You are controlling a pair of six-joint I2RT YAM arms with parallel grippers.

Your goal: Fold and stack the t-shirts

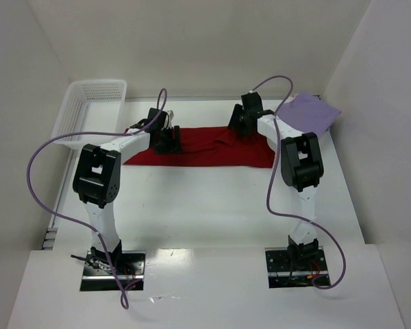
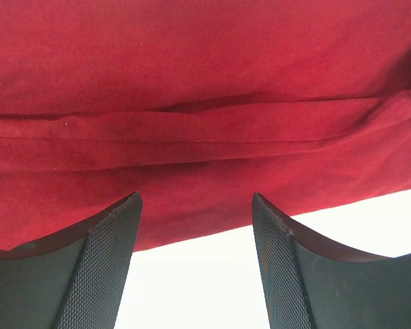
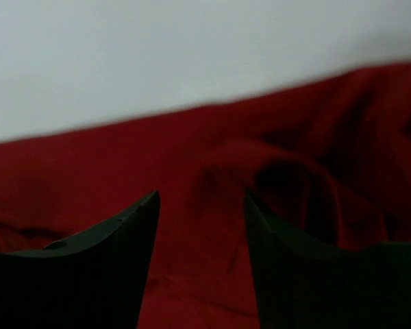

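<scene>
Top view: a white desk (image 1: 205, 205) w/ 2 robot arms reaching away from us. A dark red t-shirt (image 1: 205, 149) lies flat across the far middle of the desk as a long band running left to right. The left fingers (image 1: 168, 140) hang over its left part. The right fingers (image 1: 241, 125) sit over its upper right part, by a rumple. A lavender t-shirt (image 1: 314, 110), folded square, rests in the far right corner, apart from the red one. A white mesh basket (image 1: 99, 85) stands at far left.

Left wrist view: we see 2 dark fingers spread wide w/ nothing between them. An edge of the red shirt lies just ahead, bare desk beneath, and a long fold ridge runs across the cloth.

Right wrist view, blurred: 2 fingers parted over bunched red fabric, no cloth pinched that we can see.

Our read: the cloth is soft, light & limp, so it'll sag and drag, not hold shape. It is best taken by pinching an edge or corner at each end, 1 per arm, and lifting evenly. A grip mid-panel would prob. bunch the layers.
</scene>
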